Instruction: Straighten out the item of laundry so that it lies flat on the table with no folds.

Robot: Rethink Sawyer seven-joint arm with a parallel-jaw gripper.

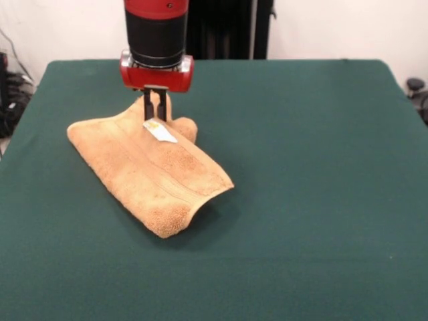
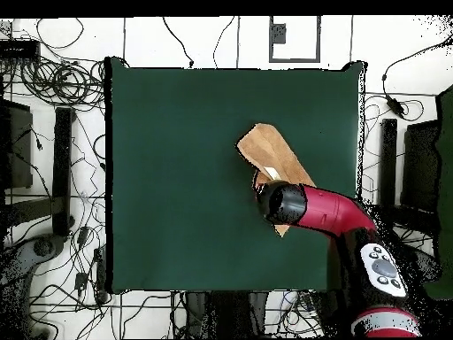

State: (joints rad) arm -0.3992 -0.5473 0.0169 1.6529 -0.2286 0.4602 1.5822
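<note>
Towel (image 1: pixel 150 167) lies folded on the green desk (image 1: pixel 314 200), left of centre in the front view, its long axis running from far left to near right. The near right end curls up, hiding what sits beneath. A white tag (image 1: pixel 160 131) shows near the far edge. The tool (image 1: pixel 155 110) pinches a raised peak of cloth there; from overhead, the arm (image 2: pixel 323 211) covers that end.
</note>
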